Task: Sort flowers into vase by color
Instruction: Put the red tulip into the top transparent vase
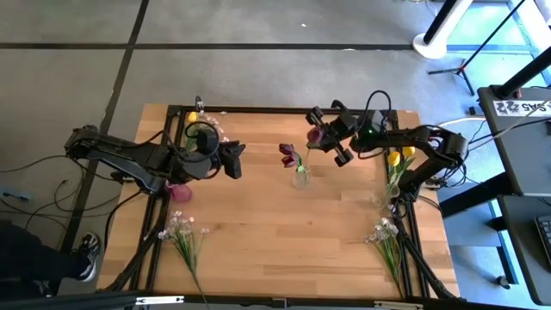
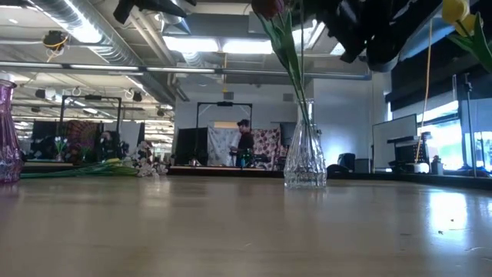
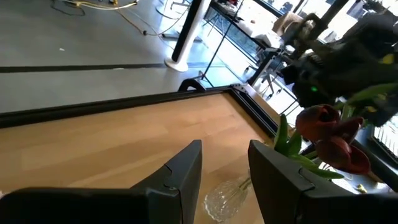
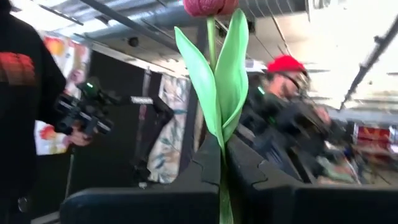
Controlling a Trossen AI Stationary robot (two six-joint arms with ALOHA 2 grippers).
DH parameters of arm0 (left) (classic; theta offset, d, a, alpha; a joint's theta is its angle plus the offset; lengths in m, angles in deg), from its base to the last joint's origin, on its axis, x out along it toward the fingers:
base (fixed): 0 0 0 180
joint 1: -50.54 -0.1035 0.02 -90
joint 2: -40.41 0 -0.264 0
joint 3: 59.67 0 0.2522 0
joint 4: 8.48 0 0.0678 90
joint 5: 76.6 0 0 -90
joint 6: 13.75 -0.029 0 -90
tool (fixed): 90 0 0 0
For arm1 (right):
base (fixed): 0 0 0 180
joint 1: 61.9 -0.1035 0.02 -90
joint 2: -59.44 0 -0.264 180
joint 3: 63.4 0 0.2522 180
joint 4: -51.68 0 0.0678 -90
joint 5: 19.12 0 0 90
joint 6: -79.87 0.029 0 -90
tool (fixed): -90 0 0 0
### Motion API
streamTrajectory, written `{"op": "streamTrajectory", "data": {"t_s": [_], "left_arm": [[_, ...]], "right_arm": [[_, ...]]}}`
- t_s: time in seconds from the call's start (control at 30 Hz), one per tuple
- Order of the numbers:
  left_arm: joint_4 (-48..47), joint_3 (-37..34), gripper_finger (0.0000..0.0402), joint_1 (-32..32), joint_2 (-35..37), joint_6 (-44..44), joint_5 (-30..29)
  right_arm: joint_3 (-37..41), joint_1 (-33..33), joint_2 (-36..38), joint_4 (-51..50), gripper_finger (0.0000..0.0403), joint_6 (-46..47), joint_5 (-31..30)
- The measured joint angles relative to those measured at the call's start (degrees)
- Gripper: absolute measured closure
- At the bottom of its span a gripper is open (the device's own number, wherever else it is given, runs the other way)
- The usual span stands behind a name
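We see the right hand [image 1: 330, 140] raised above the wooden bench [image 1: 258, 224], its fingers pressed together on the green stem of a dark red tulip [image 4: 210, 6]; from the right wrist view the stem runs up between the two dark fingers, with leaves to either side and the bloom at the top. From overhead this held tulip [image 1: 315, 135] sits just beside the clear glass vase [image 1: 300, 176] at mid-bench, toward the right arm's side. That vase already carries dark red tulips [image 1: 288, 155].

The left hand [image 1: 234, 160] hovers over the bench on the other side of the clear vase, fingers apart and gripping nothing; its wrist view looks past the fingers [image 3: 180, 177] onto the vase [image 3: 227, 196] and red blooms [image 3: 329, 134].

A purple vase [image 1: 178, 190] stands near the left edge beneath the left arm. Yellow tulips [image 1: 394, 158] stand in a vase near the right edge. Two sprigs of white-pink blossoms lie flat on the bench, one at front left [image 1: 182, 232], one at front right [image 1: 385, 234].

A person [image 2: 244, 143] stands in the room beyond.
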Motion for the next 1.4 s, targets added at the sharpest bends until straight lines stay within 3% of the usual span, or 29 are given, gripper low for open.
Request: {"op": "streamTrajectory", "data": {"t_s": [0.27,0.53,0.7,0.93,1.13,1.4], "left_arm": [[-1.3,0.0,0.0274,0.0,0.0,-0.1,0.0],[-1.2,0.0,0.0274,0.0,0.0,0.4,1.4],[-1.2,0.0,0.0274,0.0,0.0,1.3,1.7],[-1.0,0.0,0.0274,0.6,0.0,-1.0,6.2],[-2.8,0.0,0.0274,0.9,0.0,-1.0,6.4],[-7.9,0.0,0.0274,0.9,0.0,3.3,8.7]], "right_arm": [[0.7,-4.4,-0.4,-1.3,0.0400,0.2,-1.3],[3.3,-4.3,-1.2,-0.7,0.0400,-1.4,-2.2],[3.6,-4.3,-1.2,-5.4,0.0398,-1.5,-1.7],[3.6,-4.3,-1.2,-10.8,0.0362,-2.0,-1.6],[2.9,-4.3,-0.7,-14.9,0.0330,-5.6,0.4],[0.3,-3.3,4.1,-29.4,0.0265,-7.1,1.5]]}}
